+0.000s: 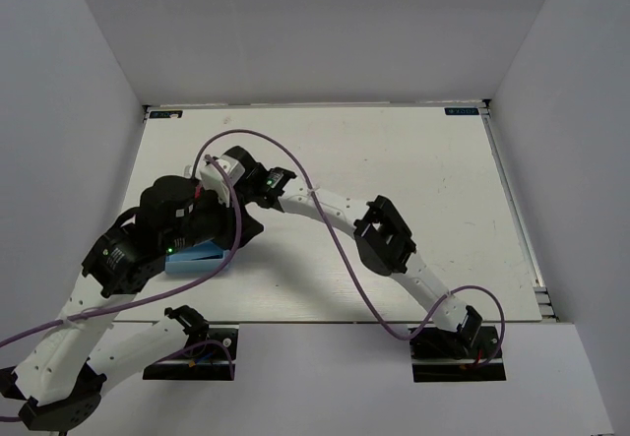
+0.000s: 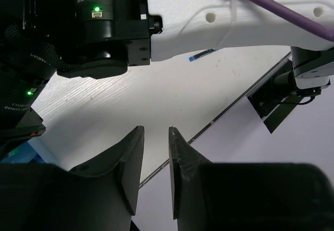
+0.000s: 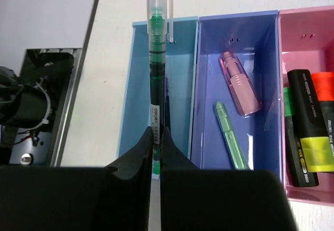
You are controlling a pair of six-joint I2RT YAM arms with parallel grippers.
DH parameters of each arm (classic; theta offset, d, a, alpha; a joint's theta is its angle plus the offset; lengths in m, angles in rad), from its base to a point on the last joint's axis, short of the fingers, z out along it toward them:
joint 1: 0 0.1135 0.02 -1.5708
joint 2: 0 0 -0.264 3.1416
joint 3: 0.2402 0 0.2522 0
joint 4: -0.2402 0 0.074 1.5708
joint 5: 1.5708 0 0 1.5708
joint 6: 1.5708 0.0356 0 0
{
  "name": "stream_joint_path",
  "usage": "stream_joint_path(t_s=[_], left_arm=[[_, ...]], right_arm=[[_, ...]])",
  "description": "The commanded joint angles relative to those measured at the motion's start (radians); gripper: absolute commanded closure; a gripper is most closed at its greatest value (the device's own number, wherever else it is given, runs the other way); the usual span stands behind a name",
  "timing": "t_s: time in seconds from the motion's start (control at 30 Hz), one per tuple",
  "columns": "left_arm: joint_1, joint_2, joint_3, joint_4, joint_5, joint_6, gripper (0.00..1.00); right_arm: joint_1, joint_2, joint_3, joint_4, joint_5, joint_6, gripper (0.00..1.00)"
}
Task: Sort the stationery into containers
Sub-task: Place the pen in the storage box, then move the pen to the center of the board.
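Note:
In the right wrist view my right gripper (image 3: pixel 157 130) is shut on a thin pen (image 3: pixel 156 69) with a dark barrel, green inside and a clear cap. It holds the pen lengthwise over a light blue box (image 3: pixel 133 85). The adjoining blue box (image 3: pixel 261 48) holds a pale green clip (image 3: pixel 229 134) and a translucent pink piece (image 3: pixel 240 82). The pink box (image 3: pixel 308 20) holds black highlighters (image 3: pixel 308 137) with yellow, orange and green ends. My left gripper (image 2: pixel 156 132) is open and empty above the table's near edge. A short blue sliver (image 2: pixel 201 57) shows under the right arm.
From above, both arms crowd the table's left front and cover most of the boxes; only a light blue corner (image 1: pixel 197 259) shows. A purple cable (image 1: pixel 325 229) loops over the arms. The right arm's base mount (image 2: pixel 284 100) is at the near edge.

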Motion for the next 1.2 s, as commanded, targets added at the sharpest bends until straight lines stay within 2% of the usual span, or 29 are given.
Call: stream_joint_path(t_s=[0.0, 0.23, 0.37, 0.43, 0.47, 0.57, 0.63, 0.67, 0.7, 0.77, 0.9, 0.93, 0.97, 1.0, 1.03, 1.1, 1.13, 1.17], left_arm=[[-0.003, -0.015, -0.009, 0.019, 0.019, 0.000, 0.64], [-0.003, -0.035, -0.030, 0.016, 0.011, -0.002, 0.64], [-0.004, -0.042, -0.041, 0.016, 0.003, -0.003, 0.64], [-0.003, -0.045, -0.045, 0.014, 0.009, -0.007, 0.64], [0.000, -0.047, -0.045, 0.014, 0.008, -0.005, 0.68], [-0.003, -0.048, -0.047, 0.013, 0.005, -0.010, 0.76], [-0.003, -0.045, -0.041, 0.007, 0.008, -0.016, 0.85], [-0.001, -0.045, -0.038, 0.004, 0.009, -0.016, 0.96], [-0.003, -0.041, -0.035, 0.004, 0.020, -0.017, 1.00], [-0.003, -0.021, -0.012, -0.018, 0.038, -0.017, 1.00], [-0.003, 0.027, 0.014, -0.033, 0.121, 0.027, 1.00], [-0.003, 0.040, 0.010, -0.029, 0.141, 0.050, 1.00], [-0.003, 0.054, 0.007, -0.016, 0.158, 0.076, 0.99], [-0.003, 0.057, 0.001, -0.001, 0.205, 0.091, 0.93], [-0.003, 0.071, -0.015, 0.008, 0.218, 0.102, 0.80], [-0.007, 0.080, -0.027, 0.053, 0.285, 0.139, 0.67], [-0.006, 0.085, -0.057, 0.065, 0.296, 0.145, 0.51], [-0.007, 0.099, -0.067, 0.107, 0.308, 0.157, 0.42]], right_arm=[[0.015, 0.026, 0.026, 0.062, 0.016, -0.018, 1.00], [0.029, 0.033, -0.002, 0.040, 0.047, -0.072, 1.00], [0.035, 0.018, -0.020, 0.028, 0.048, -0.080, 0.64], [0.035, 0.003, -0.023, 0.019, 0.053, -0.088, 0.57], [0.036, -0.002, -0.025, 0.012, 0.057, -0.092, 0.54], [0.033, -0.023, -0.026, 0.002, 0.077, -0.097, 0.54], [0.033, -0.042, -0.036, -0.001, 0.085, -0.083, 0.54], [0.029, -0.048, -0.042, -0.009, 0.088, -0.080, 0.66], [0.029, -0.063, -0.045, -0.011, 0.109, -0.074, 0.77], [0.012, -0.101, -0.060, -0.038, 0.154, -0.057, 1.00], [-0.037, -0.224, -0.123, -0.089, 0.538, 0.015, 1.00], [-0.072, -0.247, -0.141, -0.090, 0.554, 0.029, 1.00], [-0.095, -0.305, -0.179, -0.109, 0.569, 0.038, 1.00], [-0.164, -0.319, -0.195, -0.160, 0.571, 0.047, 1.00], [-0.187, -0.335, -0.219, -0.187, 0.573, 0.072, 1.00], [-0.264, -0.408, -0.320, -0.262, 0.547, 0.083, 1.00], [-0.320, -0.449, -0.347, -0.276, 0.493, 0.087, 0.66], [-0.345, -0.485, -0.368, -0.340, 0.459, 0.086, 0.39]])
